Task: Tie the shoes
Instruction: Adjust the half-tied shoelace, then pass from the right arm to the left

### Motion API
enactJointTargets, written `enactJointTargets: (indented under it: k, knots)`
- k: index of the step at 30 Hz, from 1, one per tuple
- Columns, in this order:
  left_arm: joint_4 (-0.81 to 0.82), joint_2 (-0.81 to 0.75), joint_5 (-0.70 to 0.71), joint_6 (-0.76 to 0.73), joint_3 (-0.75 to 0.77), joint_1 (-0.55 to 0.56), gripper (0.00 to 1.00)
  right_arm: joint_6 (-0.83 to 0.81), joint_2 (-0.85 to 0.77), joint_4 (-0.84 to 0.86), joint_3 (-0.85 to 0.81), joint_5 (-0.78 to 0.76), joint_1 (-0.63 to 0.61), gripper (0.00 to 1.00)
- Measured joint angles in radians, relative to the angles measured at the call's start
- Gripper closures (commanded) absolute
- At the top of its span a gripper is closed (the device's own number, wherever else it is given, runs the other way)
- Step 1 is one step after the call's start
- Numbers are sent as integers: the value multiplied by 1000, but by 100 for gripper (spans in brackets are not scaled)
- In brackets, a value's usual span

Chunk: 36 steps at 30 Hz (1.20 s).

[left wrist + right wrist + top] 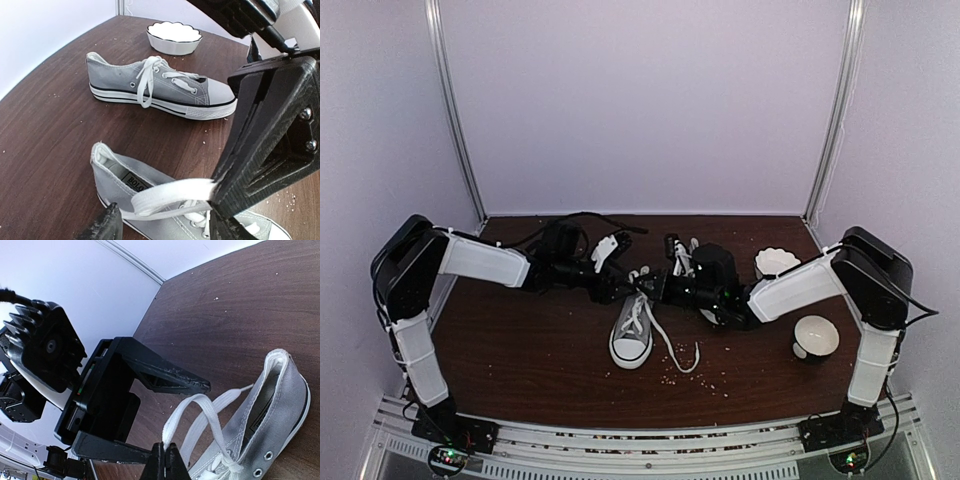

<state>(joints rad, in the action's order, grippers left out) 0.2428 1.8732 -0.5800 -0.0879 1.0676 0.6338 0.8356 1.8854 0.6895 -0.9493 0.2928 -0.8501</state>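
Two robot arms meet above a grey canvas sneaker [631, 338] on a dark wooden worktop [520, 340]; the sneaker stands on its sole directly beneath both tools; its long axis runs from the heel under them to the white toe cap, which points toward the arm bases. The right tool [163, 456] is pinched shut on a white lace loop [207, 412] and holds it up above the tongue, probably to keep it open for the partner; the left tool [177, 422] has its jaws apart, one either side of that loop, gripping nothing. A loose lace end [672, 345] trails on the worktop beside the toe. The second sneaker [160, 90] sits beyond the tools, side-on in the left wrist view, toe to the right, near a scalloped white bowl [175, 37].
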Motion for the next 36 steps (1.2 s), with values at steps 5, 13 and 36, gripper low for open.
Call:
enactJointTargets:
  k: [5, 13, 36]
  knots:
    - [0, 11, -29, -7, 16, 0, 42, -2, 0, 5, 0, 1, 5, 100]
    - [-11, 35, -51, -76, 36, 0, 53, -2, 0, 6, 0, 13, 6, 100]
    - [-22, 47, -89, -132, 41, 0, 100, -135, -85, -137, 0, 111, 104, 64]
